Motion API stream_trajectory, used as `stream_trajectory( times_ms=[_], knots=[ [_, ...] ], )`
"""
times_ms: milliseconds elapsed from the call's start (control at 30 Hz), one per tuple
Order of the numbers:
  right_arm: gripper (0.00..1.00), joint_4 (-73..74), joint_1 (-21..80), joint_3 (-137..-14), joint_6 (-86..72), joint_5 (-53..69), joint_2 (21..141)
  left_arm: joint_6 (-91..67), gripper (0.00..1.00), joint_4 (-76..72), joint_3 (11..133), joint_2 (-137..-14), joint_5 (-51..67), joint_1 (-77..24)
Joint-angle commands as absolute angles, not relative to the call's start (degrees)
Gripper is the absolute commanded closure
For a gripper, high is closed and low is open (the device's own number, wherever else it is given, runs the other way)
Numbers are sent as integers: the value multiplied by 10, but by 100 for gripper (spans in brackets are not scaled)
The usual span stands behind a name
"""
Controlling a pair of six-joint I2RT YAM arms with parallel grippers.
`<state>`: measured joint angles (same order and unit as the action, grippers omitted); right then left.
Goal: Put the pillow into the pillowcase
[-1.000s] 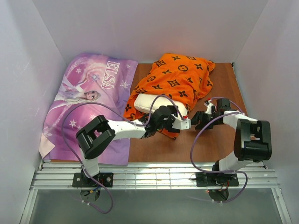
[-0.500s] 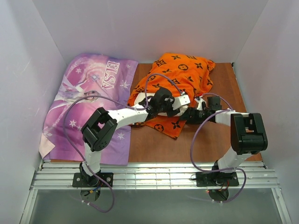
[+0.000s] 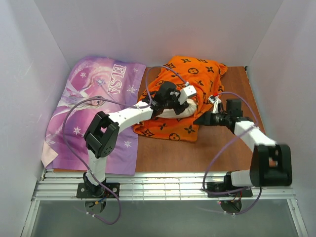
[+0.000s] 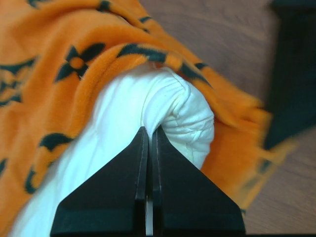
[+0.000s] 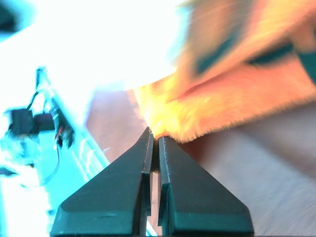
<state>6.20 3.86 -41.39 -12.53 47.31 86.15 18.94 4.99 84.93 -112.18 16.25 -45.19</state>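
Observation:
The orange pillowcase (image 3: 190,81) with black motifs lies bunched at the back middle of the table. The cream-white pillow (image 3: 178,113) is mostly inside it, and only a pale strip shows at the case's front opening. My left gripper (image 3: 178,104) reaches in from the left and is shut on a pinch of the pillow's fabric. In the left wrist view the pillow's rounded corner (image 4: 190,116) bulges past my left gripper (image 4: 149,129), with the pillowcase (image 4: 49,49) draped over it. My right gripper (image 3: 202,120) is shut on the fuzzy edge of the pillowcase (image 5: 222,108), seen at my right gripper (image 5: 155,134).
A purple "ELSA" princess-print fabric (image 3: 94,108) covers the table's left side. Brown tabletop (image 3: 222,153) shows in front of and to the right of the pillowcase. White walls close in the back and both sides. A metal rail (image 3: 163,187) runs along the near edge.
My left gripper shut on the pillow and pushed back, deeper into the case. My right gripper swung right and shut on the pillowcase edge. More orange fabric now covers the pillow.

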Motion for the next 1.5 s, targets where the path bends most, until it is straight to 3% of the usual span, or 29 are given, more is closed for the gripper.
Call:
stream_trajectory(
  times_ms=[0,233,367,533,567,633,667,700,733,767,833,1033,1200,1467],
  knots=[
    [99,140,35,-432,-40,635,680,165,100,40,926,-1107,120,-408],
    [99,314,35,-421,27,735,553,214,100,56,893,-1106,87,-412],
    [99,320,37,-369,5,741,518,202,100,88,845,-1175,97,-417],
    [99,315,40,-353,-12,722,496,196,100,104,795,-1160,155,-417],
    [99,309,40,-356,-16,702,497,197,85,131,793,-1148,168,-417],
    [97,300,39,-387,-10,685,513,199,65,172,781,-1083,212,-410],
    [71,300,40,-405,-2,675,535,184,55,187,767,-1051,264,-405],
    [61,300,40,-450,15,643,547,171,40,196,750,-977,289,-389],
    [51,297,40,-473,39,617,559,154,32,198,715,-941,307,-378],
    [38,290,41,-493,51,589,587,108,28,198,702,-911,314,-370],
    [23,263,61,-556,72,502,619,71,24,225,674,-835,291,-345],
    [12,258,259,-683,150,218,757,23,18,320,590,-757,164,-266],
    [7,241,417,-765,206,-24,896,11,17,352,555,-796,141,-205],
    [4,200,475,-825,251,-186,1077,4,12,259,548,-875,134,-204]
  ],
)
